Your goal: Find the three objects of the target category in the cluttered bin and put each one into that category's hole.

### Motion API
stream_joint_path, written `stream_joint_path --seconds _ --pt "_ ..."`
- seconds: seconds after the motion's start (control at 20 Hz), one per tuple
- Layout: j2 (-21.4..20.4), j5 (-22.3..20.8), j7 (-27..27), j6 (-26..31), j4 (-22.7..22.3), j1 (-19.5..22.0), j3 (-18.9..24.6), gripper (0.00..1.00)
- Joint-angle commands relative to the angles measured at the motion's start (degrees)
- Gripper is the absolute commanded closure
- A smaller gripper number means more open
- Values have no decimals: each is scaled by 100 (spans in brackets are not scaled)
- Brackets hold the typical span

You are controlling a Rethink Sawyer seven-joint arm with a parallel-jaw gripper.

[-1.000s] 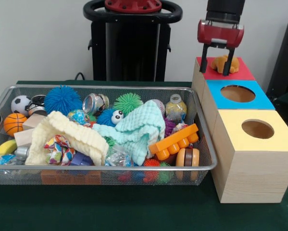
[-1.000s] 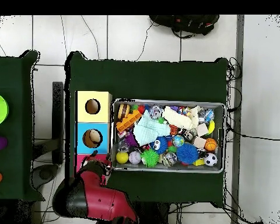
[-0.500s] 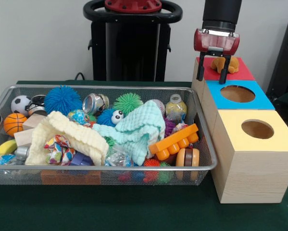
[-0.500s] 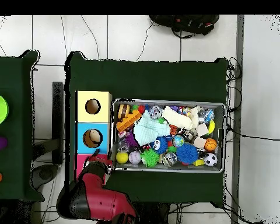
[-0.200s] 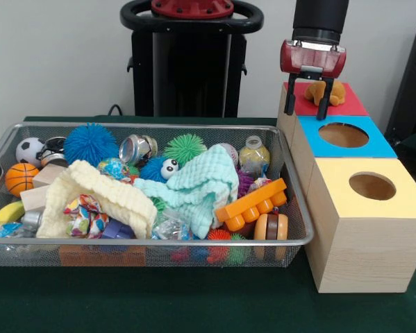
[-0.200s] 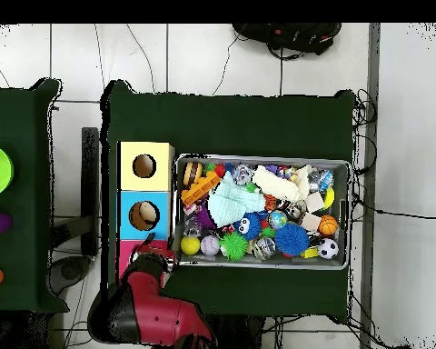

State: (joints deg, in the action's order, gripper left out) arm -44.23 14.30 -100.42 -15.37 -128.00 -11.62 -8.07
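An orange plush toy (image 5: 332, 91) lies on top of the red box (image 5: 347, 105), over the spot where its hole would be. My gripper (image 5: 306, 113) hangs open just in front of the toy, with one finger on each side of its left part and no grip on it. In the overhead view the gripper (image 6: 150, 257) sits over the red box at the end of the red arm (image 6: 145, 305). The wire bin (image 5: 145, 244) holds a jumble of toys, with a mint cloth (image 5: 197, 186) and a cream cloth (image 5: 100, 195) draped over the others.
A blue box (image 5: 378, 144) and a yellow box (image 5: 403, 197), each with a round hole, stand in a row with the red one right of the bin. The bin holds spiky balls (image 5: 89, 142), a basketball (image 5: 20, 177), an orange brick (image 5: 253, 202) and several more.
Over the last second the gripper shifted slightly left and lower in the front view, then held still. The plush toy stayed on the red box.
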Motion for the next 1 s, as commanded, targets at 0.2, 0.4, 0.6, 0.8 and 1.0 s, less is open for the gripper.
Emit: stream_joint_path --seconds 0.2,0.4,0.6,0.8,1.0 --pt "-116 8 -1231 1019 -398 243 660 0" --pt "-168 -147 -1288 692 -583 231 598 0" --pt "-325 -148 -1306 683 -774 176 561 0" --pt "-353 -130 -1277 667 -823 202 584 0" --pt "-381 -148 -1276 675 -855 271 644 100"
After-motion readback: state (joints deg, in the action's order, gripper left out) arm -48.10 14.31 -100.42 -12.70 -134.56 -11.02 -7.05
